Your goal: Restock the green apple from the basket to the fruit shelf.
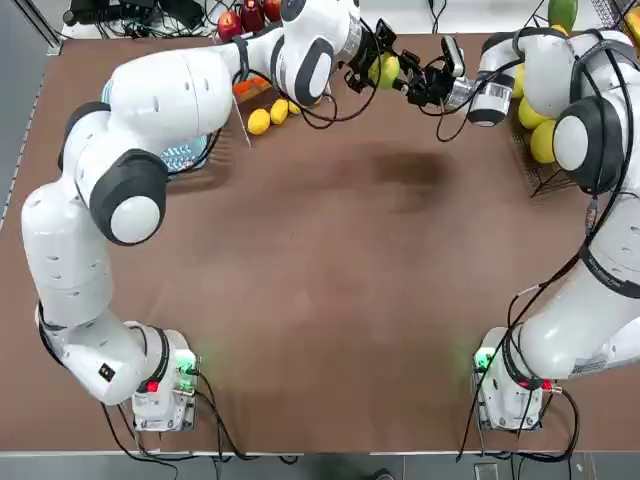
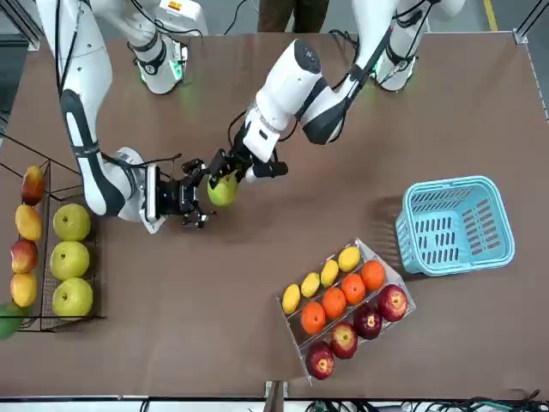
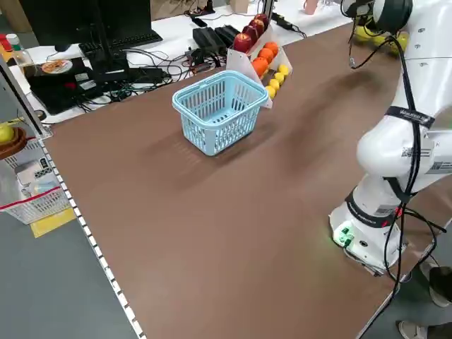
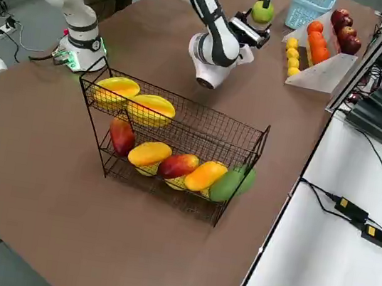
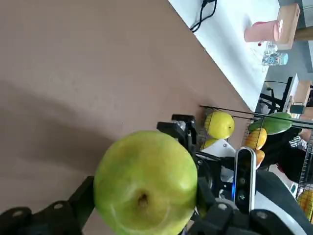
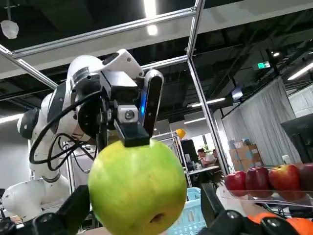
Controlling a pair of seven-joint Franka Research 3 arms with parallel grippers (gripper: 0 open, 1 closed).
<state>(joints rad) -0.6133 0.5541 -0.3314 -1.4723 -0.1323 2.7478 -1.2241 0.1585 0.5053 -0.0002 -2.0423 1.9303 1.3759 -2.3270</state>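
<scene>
Green apple (image 5: 145, 182) midair, clamped by left pincer (image 2: 227, 172), between right pincer's (image 2: 196, 199) spread fingers.

green apple (image 2: 222, 189) midair between left gripper (image 2: 225, 168) and right gripper (image 2: 196, 196), above table (image 2: 283, 129)

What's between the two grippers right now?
The green apple. In the front view it sits between the left gripper and the right gripper, above bare table; both wrist views show fingers flanking it.
</scene>
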